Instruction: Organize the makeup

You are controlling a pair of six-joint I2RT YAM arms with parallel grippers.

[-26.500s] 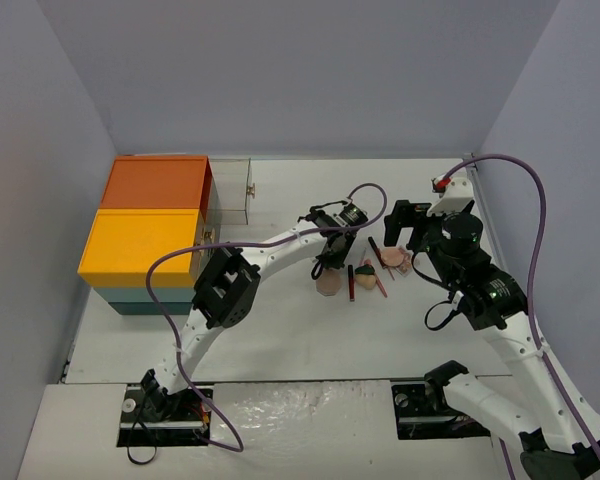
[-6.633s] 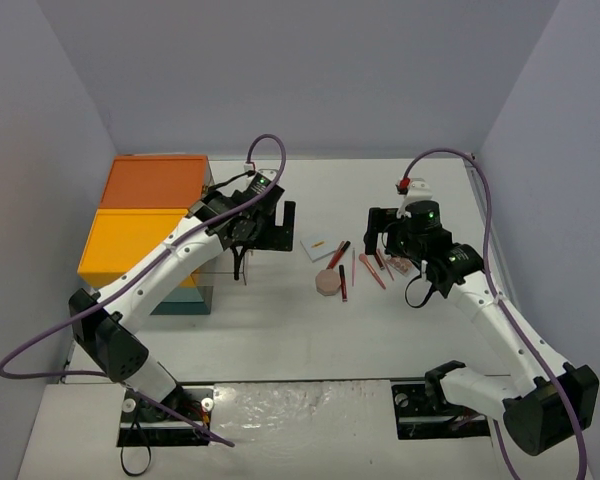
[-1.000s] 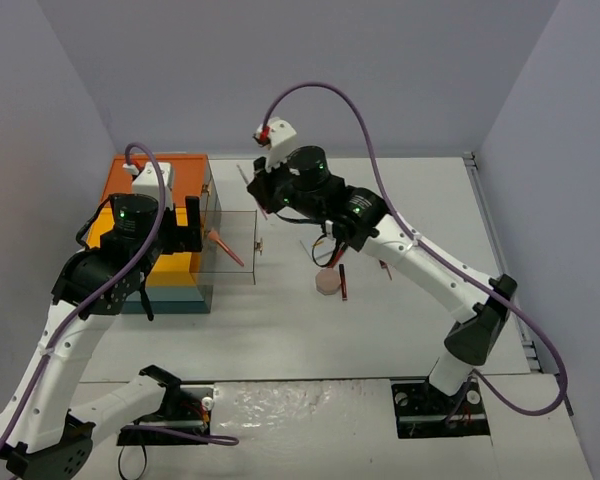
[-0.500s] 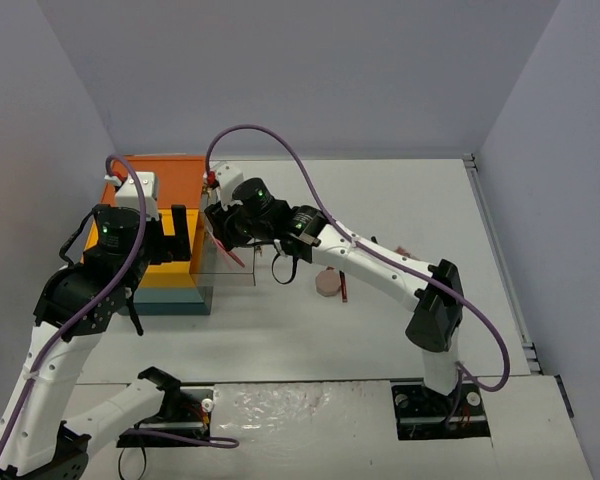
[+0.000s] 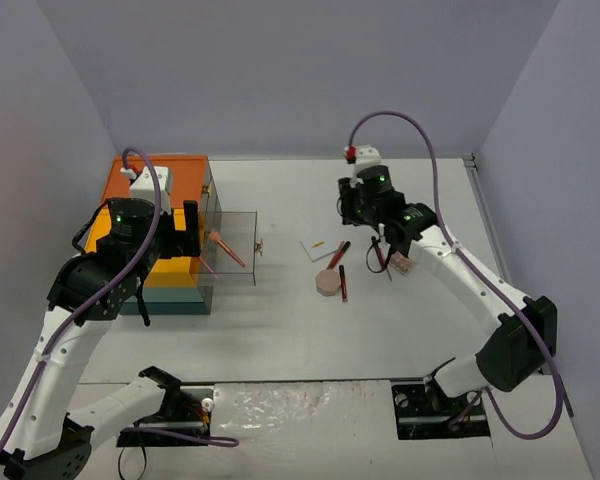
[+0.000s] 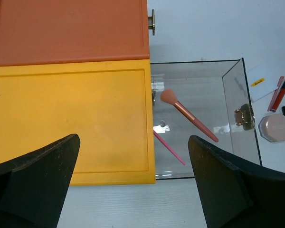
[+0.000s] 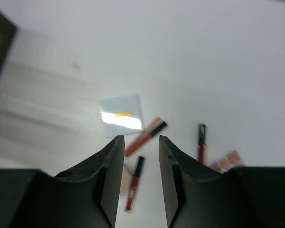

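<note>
The makeup lies loose at mid-table: a white card (image 5: 315,249), a red-and-black pencil (image 5: 338,254), a round pink compact (image 5: 328,283), a red pencil (image 5: 342,283) and a pinkish palette (image 5: 401,264). My right gripper (image 5: 365,225) hangs above them, open with a narrow gap. The right wrist view shows nothing between the right gripper's (image 7: 140,138) fingers; the card (image 7: 121,116) and pencils (image 7: 145,130) lie below. The clear drawer (image 5: 235,275) stands pulled out, holding a pink brush (image 6: 187,114) and a thin pink pencil (image 6: 168,147). My left gripper (image 6: 133,190) is wide open and empty over the box's front edge.
The teal box with an orange lid (image 5: 155,180) and a yellow lid (image 5: 130,250) stands at the left against the wall. The drawer's metal handle (image 6: 243,116) faces the makeup pile. Grey walls close in on the left, back and right.
My right arm has swung from the clear drawer back to the right, over the makeup pile, and its jaws are closing. The left arm has risen and moved left.
</note>
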